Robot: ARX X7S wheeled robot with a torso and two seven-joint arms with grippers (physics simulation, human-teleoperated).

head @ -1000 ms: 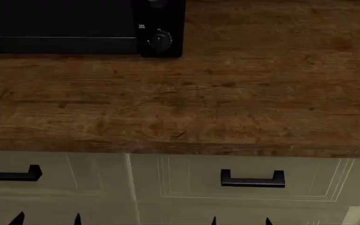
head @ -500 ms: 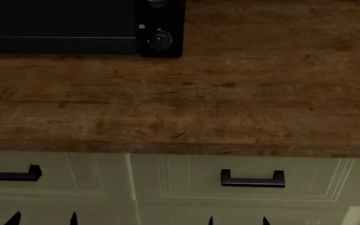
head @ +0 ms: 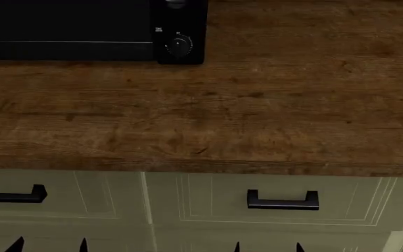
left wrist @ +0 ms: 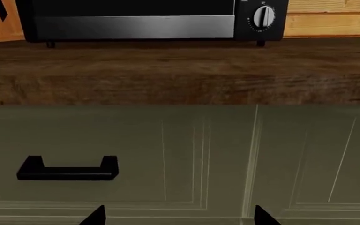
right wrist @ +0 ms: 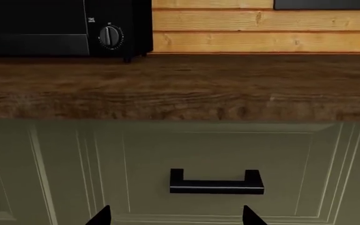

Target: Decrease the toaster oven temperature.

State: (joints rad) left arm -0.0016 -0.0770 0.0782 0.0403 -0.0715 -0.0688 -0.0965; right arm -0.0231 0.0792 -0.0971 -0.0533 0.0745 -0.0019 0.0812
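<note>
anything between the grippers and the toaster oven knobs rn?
Nothing visible on the countertop between them. Both grippers sit low, in front of the drawer fronts: left gripper, right gripper. The toaster oven stands at the back, one knob showing. The counter's front edge lies above the fingertips, so the arms must rise first.

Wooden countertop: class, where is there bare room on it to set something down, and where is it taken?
The countertop is bare from its front edge back, and to the right of the toaster oven. Only the back left corner, where the oven stands, is occupied.
</note>
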